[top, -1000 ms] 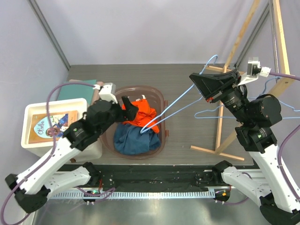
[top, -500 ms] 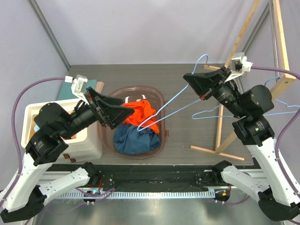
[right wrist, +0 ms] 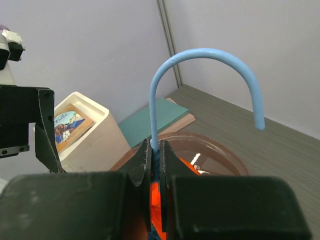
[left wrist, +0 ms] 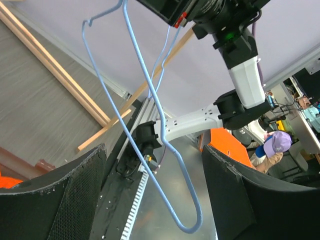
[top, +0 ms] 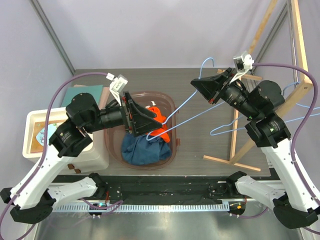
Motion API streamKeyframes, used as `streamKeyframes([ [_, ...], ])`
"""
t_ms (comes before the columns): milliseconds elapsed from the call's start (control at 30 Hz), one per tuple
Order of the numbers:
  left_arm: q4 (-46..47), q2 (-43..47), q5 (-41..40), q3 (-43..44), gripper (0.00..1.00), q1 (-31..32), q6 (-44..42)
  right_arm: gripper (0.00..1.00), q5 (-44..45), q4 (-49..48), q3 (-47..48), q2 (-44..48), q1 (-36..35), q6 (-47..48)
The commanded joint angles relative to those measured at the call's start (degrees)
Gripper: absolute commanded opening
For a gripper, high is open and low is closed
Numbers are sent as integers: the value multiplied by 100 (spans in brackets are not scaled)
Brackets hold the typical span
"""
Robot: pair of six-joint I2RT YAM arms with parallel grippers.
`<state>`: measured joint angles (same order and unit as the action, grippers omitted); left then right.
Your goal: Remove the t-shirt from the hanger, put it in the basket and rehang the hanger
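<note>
right gripper (right wrist: pixel 155 151): clenched on blue hanger (right wrist: pixel 210 51) neck below hook | left gripper (left wrist: pixel 154 149): released, jaws straddling hanger's far corner, not touching | orange t-shirt (top: pixel 160 118): in basket (top: pixel 173 107) under left gripper, toward table's left edge

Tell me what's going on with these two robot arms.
The right gripper has its jaws shut on the neck of a blue hanger, holding it above the table. The hanger looks bare. The left gripper is open around its lower end, over a brown basket with an orange shirt and blue clothes inside.
</note>
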<state>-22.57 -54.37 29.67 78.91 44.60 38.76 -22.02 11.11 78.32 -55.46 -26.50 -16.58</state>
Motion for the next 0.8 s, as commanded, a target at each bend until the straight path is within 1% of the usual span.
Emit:
streamKeyframes([
  [0, -28, 120, 224, 1, 76, -13, -71, 1, 233, 14, 271, -52, -4, 32],
  [200, -134, 119, 206, -87, 78, 75, -71, 1, 461, 75, 280, -88, 5, -47],
  [333, -405, 111, -22, -69, 78, 145, -176, 1, 672, 93, 262, -79, -4, -109],
  [433, -573, 67, -154, -43, 77, 189, -211, 1, 690, 119, 280, -114, -4, -126],
  [533, -722, 58, -383, -8, 72, 225, -273, 1, 725, 137, 289, -149, -4, -205],
  [633, -793, 5, -541, 27, 60, 251, -299, 1, 708, 128, 315, -158, -4, -258],
  [667, -802, 5, -585, 27, 49, 251, -308, 1, 664, 137, 341, -184, -4, -302],
  [733, -802, 14, -796, 10, 38, 260, -299, 1, 585, 137, 350, -176, -13, -346],
  [767, -811, 5, -840, 1, 29, 269, -308, 2, 541, 137, 359, -193, -4, -372],
])
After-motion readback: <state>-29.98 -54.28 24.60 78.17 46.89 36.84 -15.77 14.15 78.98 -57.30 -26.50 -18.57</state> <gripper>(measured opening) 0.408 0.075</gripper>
